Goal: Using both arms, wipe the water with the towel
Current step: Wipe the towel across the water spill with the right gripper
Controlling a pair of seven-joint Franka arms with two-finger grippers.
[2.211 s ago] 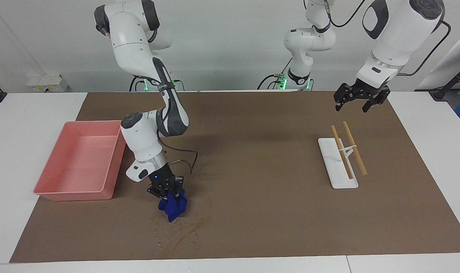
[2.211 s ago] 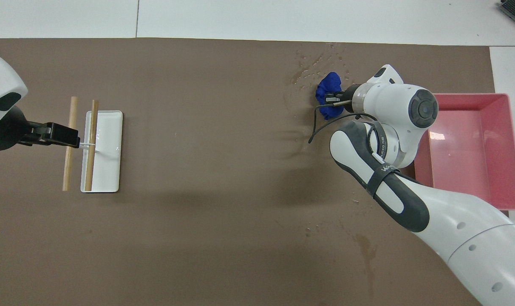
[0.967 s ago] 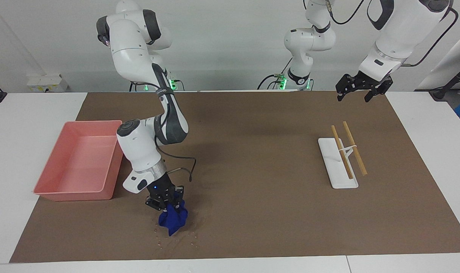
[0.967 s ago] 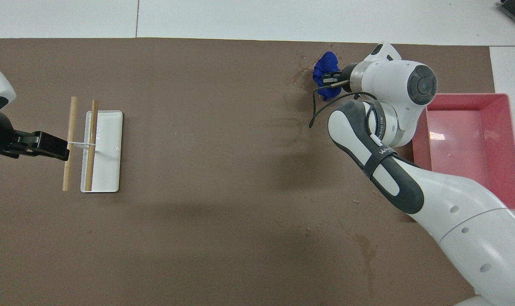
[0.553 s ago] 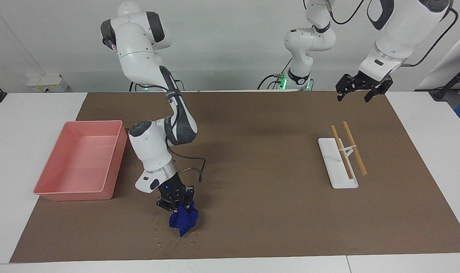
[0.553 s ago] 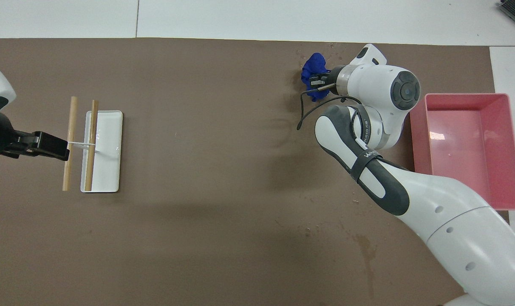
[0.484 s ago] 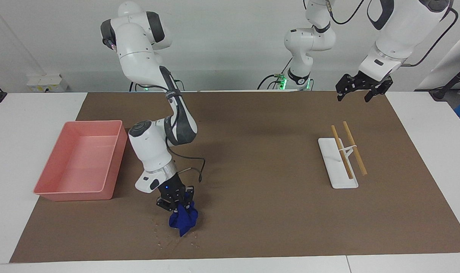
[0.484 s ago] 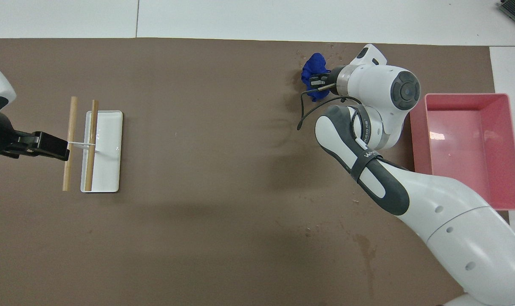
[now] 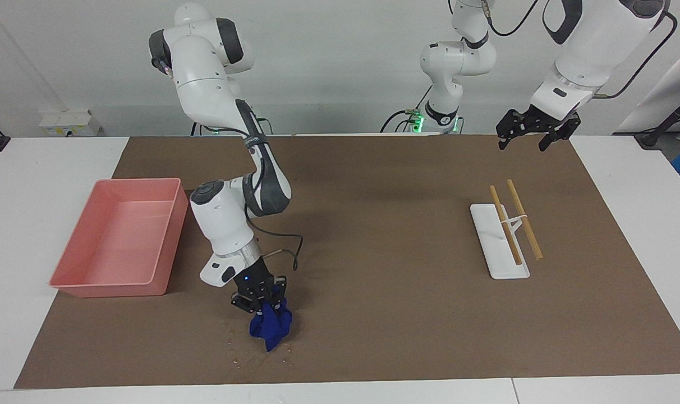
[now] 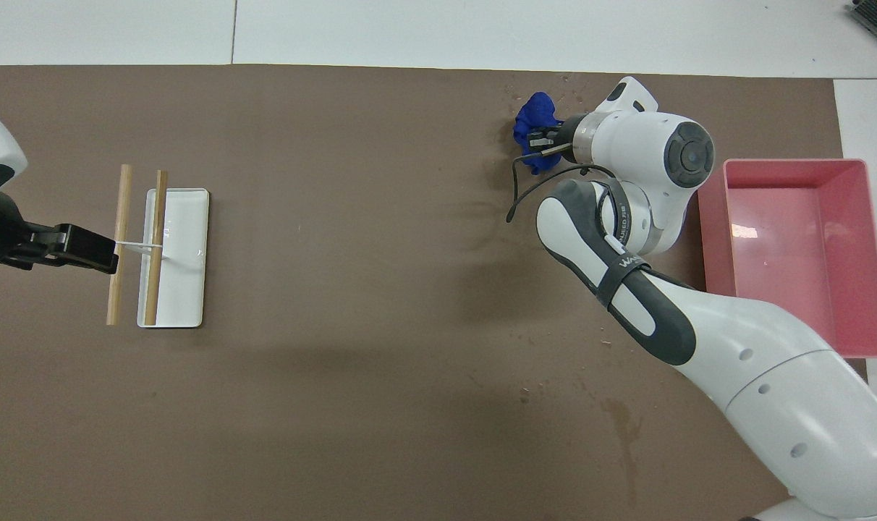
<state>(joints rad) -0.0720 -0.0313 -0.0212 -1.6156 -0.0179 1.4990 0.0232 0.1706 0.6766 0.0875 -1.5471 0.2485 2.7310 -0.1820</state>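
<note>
Water [image 9: 244, 349] lies as droplets on the mat just past the towel [image 9: 270, 327] bunched in my right gripper [image 9: 260, 298], toward the tray's end and farther from me; my left gripper [image 9: 529, 135] waits wide open, well apart.

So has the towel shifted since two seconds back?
Yes. The right pincer, shut on the towel, has dragged it away from the pink tray, farther from the robots, across the water droplets.
</note>
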